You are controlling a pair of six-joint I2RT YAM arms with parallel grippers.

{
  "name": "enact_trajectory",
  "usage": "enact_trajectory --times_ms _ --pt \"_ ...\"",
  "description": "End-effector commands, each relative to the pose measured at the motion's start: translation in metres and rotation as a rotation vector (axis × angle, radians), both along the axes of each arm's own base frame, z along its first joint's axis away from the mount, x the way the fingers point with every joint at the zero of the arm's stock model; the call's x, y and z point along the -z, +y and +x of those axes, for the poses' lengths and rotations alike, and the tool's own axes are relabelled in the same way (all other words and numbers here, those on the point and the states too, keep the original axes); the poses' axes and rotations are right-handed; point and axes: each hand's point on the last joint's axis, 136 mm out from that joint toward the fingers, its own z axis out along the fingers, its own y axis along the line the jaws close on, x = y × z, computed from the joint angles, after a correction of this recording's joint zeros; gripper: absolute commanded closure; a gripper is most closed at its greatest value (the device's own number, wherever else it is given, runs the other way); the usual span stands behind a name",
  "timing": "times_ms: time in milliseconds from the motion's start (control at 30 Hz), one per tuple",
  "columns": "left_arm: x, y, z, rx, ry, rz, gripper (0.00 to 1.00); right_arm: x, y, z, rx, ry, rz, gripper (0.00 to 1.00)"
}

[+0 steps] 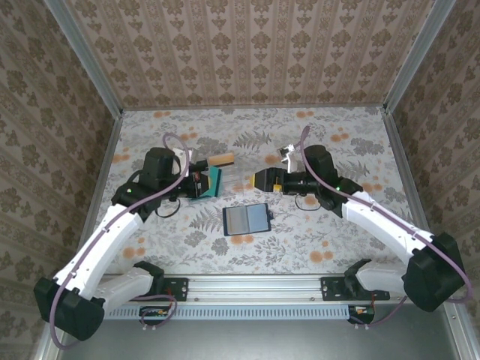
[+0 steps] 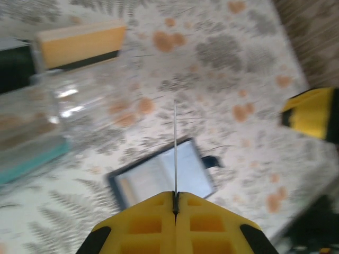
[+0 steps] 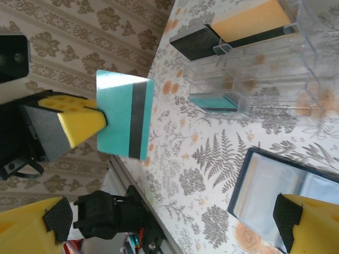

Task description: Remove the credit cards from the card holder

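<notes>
- We count 1 card holder [image 1: 246, 219], open on worktop [image 1: 337, 247].
- Left end effector [image 2: 175, 201] pinches 1 teal card [image 3: 124, 116]; right end effector [image 1: 261, 180] spread, empty.
- In clear tray [image 3: 265, 79]: 1 tan-orange card [image 3: 249, 21], 1 black card [image 3: 193, 45], lower parts hidden.
</notes>
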Motion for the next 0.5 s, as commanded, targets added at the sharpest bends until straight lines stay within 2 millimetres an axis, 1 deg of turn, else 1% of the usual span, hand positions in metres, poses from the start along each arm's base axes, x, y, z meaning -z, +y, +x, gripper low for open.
enact_trajectory --times_ms 0,100,200,233,300,367,467 --pt "0.023 0.037 -0.004 0.128 -0.095 0.359 1.0 -0.002 -0.014 0.0 0.051 -0.064 -0.042 0.0" --pt "0.025 0.048 0.006 0.213 -0.209 0.507 1.0 -0.004 -0.019 -0.002 0.063 -0.087 -0.056 0.0" --pt "0.033 0.047 0.005 0.369 -0.294 0.607 1.0 -0.001 -0.023 -0.003 0.08 -0.09 -0.071 0.0" --pt "0.035 0.047 0.006 0.392 -0.307 0.632 1.0 -0.001 -0.024 -0.003 0.083 -0.092 -0.072 0.0" --pt "0.044 0.048 0.01 0.447 -0.322 0.68 1.0 0.0 -0.025 -0.003 0.089 -0.09 -0.079 0.0" --pt "0.056 0.046 0.01 0.537 -0.347 0.729 1.0 0.001 -0.026 -0.003 0.088 -0.092 -0.082 0.0" --pt "0.07 0.044 0.016 0.599 -0.405 0.807 1.0 0.001 -0.027 -0.003 0.089 -0.092 -0.095 0.0"
